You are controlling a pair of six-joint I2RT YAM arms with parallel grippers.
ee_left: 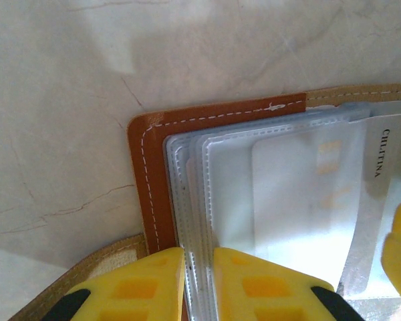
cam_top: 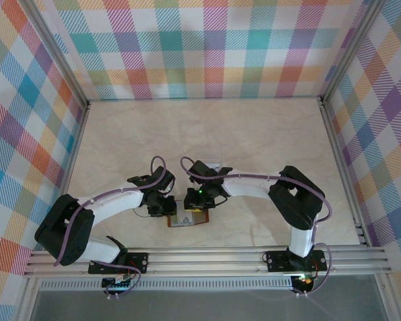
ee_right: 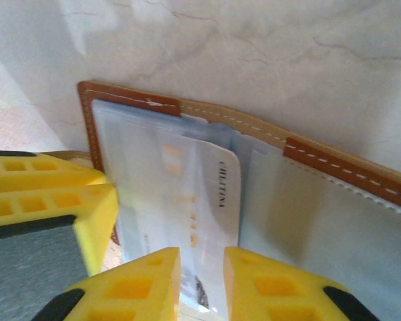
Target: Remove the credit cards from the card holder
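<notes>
Sleeves [ee_left: 187, 200] of clear plastic are holding the credit cards [ee_right: 200, 194] inside the card holder [cam_top: 189, 219]. It is lying open and flat on the counter [cam_top: 254, 134], close to the near edge and between my two arms. One pale card is showing a line of dark print along one edge.

My right gripper [ee_right: 202, 261] is standing over that card's lower end, fingers narrowly apart with the card running between them. I cannot tell whether they are pinching it or merely hovering.

My left gripper [ee_left: 199, 257] is sitting at the holder's brown stitched side, fingers nearly together astride the stacked sleeve edges. Whether it is clamping them I cannot tell either. The two grippers are sitting just beside each other. Plaid walls [cam_top: 207, 47] are enclosing the counter on three sides.
</notes>
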